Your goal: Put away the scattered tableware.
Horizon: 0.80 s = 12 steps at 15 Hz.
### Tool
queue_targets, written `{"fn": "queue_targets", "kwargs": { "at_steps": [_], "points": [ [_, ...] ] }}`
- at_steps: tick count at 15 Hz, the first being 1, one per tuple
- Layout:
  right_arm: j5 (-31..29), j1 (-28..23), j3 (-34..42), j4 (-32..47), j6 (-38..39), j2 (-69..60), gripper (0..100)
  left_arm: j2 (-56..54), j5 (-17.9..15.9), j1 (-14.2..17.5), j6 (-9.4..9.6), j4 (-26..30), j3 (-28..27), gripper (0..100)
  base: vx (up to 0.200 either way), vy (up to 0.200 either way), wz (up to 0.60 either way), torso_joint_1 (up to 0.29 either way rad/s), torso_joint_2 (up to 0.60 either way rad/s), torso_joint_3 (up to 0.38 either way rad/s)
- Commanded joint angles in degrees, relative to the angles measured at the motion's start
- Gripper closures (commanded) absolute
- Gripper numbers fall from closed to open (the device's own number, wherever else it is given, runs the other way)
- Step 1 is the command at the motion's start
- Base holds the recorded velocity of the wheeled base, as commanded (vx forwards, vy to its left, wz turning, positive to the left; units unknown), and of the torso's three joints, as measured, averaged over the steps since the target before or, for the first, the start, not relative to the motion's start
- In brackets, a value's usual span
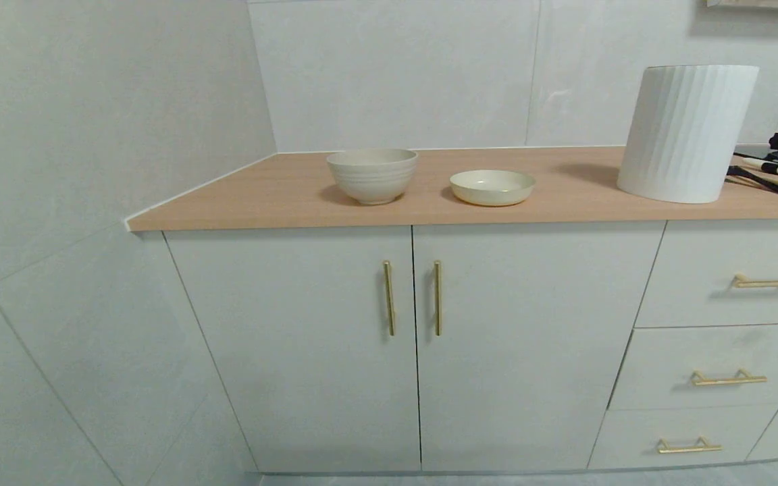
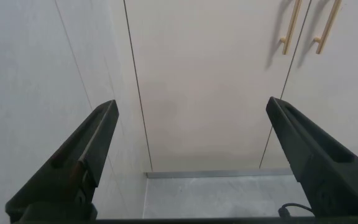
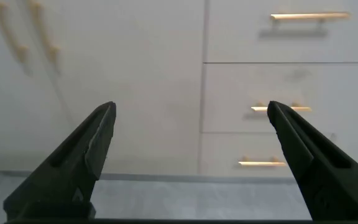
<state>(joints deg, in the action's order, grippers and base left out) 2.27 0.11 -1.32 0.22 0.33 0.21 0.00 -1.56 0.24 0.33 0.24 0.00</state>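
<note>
A beige ribbed bowl (image 1: pixel 372 175) stands on the wooden countertop (image 1: pixel 281 196), left of centre. Just to its right sits a shallow cream dish (image 1: pixel 491 186). Both are upright and apart from each other. My left gripper (image 2: pixel 191 118) hangs low in front of the white cabinet doors, open, with nothing between its fingers. My right gripper (image 3: pixel 191 115) is also low, open and holding nothing, facing the drawer fronts.
A tall white ribbed container (image 1: pixel 686 131) stands on the counter at the right, with several utensils (image 1: pixel 770 175) lying beyond it. Below are two cabinet doors with gold handles (image 1: pixel 412 297) and three drawers (image 1: pixel 727 331). A tiled wall closes the left side.
</note>
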Motion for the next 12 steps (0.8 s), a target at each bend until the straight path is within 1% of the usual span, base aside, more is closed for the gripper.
{"fn": "queue_targets", "kwargs": {
  "at_steps": [1, 2, 3, 5, 6, 7, 8, 10, 11, 12],
  "points": [
    [6.5, 1.3, -6.9, 0.7, 0.5, 4.9, 0, 0.0, 0.0, 0.0, 0.02, 0.0, -0.1, 0, 0.0, 0.0, 0.0, 0.0, 0.0, 0.0],
    [9.4, 1.6, -7.1, 1.0, 0.5, 8.8, 0, 0.0, 0.0, 0.0, 0.02, 0.0, 0.0, 0, 0.0, 0.0, 0.0, 0.0, 0.0, 0.0],
    [10.8, 1.7, -7.1, 1.0, 0.3, 11.7, 0, 0.0, 0.0, 0.0, 0.02, 0.0, 0.0, 0, 0.0, 0.0, 0.0, 0.0, 0.0, 0.0],
    [21.6, 3.8, -10.3, 0.9, 0.5, 21.6, 0, 0.0, 0.0, 0.0, 0.02, 0.0, 0.0, 0, 0.0, 0.0, 0.0, 0.0, 0.0, 0.0],
    [23.9, 4.5, -13.1, 0.9, 0.5, 27.4, 0, 0.0, 0.0, 0.0, 0.02, 0.0, -0.1, 0, 0.0, 0.0, 0.0, 0.0, 0.0, 0.0],
    [24.7, 5.3, -15.8, 0.9, 0.5, 33.0, 0, 0.0, 0.0, 0.0, 0.02, 0.0, 0.0, 0, 0.0, 0.0, 0.0, 0.0, 0.0, 0.0],
    [25.6, 8.2, -20.2, 0.7, 0.6, 42.9, 0, 0.0, 0.0, 0.0, 0.02, 0.0, 0.0, 0, 0.0, 0.0, 0.0, 0.0, 0.0, 0.0],
    [25.8, 14.6, -28.4, -1.0, 1.7, 57.2, 0, 0.0, 0.0, 0.0, 0.02, 0.0, 0.0, 0, 0.0, 0.0, 0.0, 0.0, 0.0, 0.0],
    [26.0, 17.6, -31.9, -3.3, 2.9, 64.0, 0, 0.0, 0.0, 0.0, 0.02, 0.0, 0.0, 0, 0.0, 0.0, 0.0, 0.0, 0.0, 0.0],
    [26.0, 20.7, -34.9, -7.2, 3.6, 70.3, 0, 0.0, 0.0, 0.0, 0.02, 0.0, 0.0, 0, 0.0, 0.0, 0.0, 0.0, 0.0, 0.0]
  ]
}}
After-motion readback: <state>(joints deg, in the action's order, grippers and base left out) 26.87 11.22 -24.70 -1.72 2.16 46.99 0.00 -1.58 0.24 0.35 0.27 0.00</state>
